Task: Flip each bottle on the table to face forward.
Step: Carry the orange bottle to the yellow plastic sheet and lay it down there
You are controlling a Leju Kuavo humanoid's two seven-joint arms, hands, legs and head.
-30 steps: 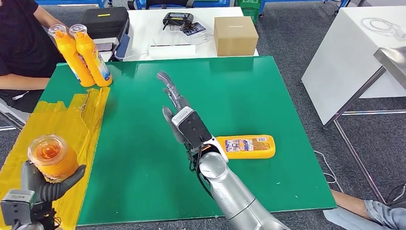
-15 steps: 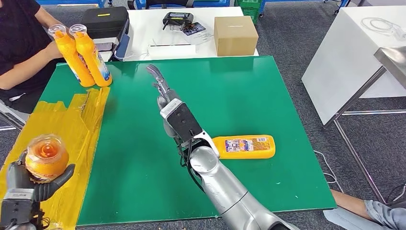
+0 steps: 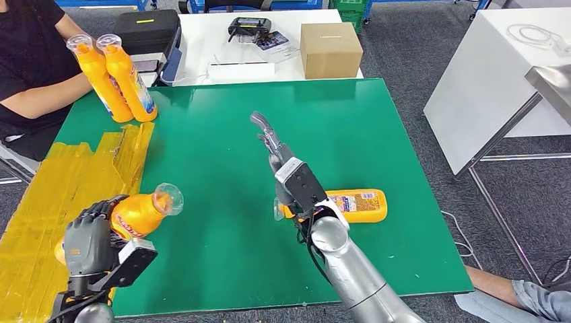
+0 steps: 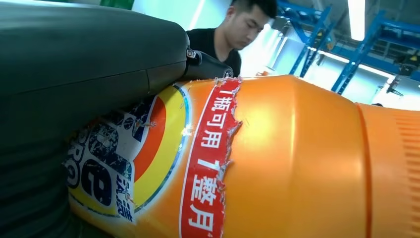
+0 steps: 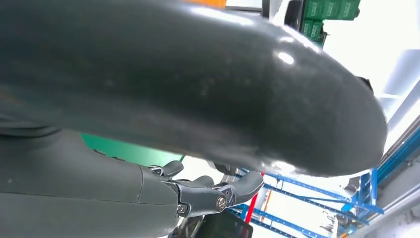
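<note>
My left hand (image 3: 91, 235) grips an orange bottle (image 3: 138, 212) over the table's front left, lying sideways with its clear cap (image 3: 168, 198) toward the middle. Up close, the left hand (image 4: 74, 74) wraps the bottle (image 4: 297, 158) by its label. My right hand (image 3: 283, 161) hovers above the green table (image 3: 202, 235) with its fingers (image 3: 266, 134) stretched out and nothing in it. The right wrist view shows that hand (image 5: 173, 99) with its fingers (image 5: 218, 193) apart. A second orange bottle (image 3: 357, 205) lies flat, label up, just right of my right forearm. Two orange bottles (image 3: 108, 81) (image 3: 131, 81) stand upright at the back left corner.
A person (image 3: 30, 60) sits at the back left, a forearm close to the two standing bottles. Yellow tape (image 3: 74, 168) covers the table's left strip. Behind stand a white table with a cardboard box (image 3: 330, 48) and a black case (image 3: 145, 30). Another white table (image 3: 485, 87) is at the right.
My left hand has turned the bottle from cap-up toward me to lying sideways, and moved it right. My right arm has swung to the right. The person's forearm is still close to the standing bottles.
</note>
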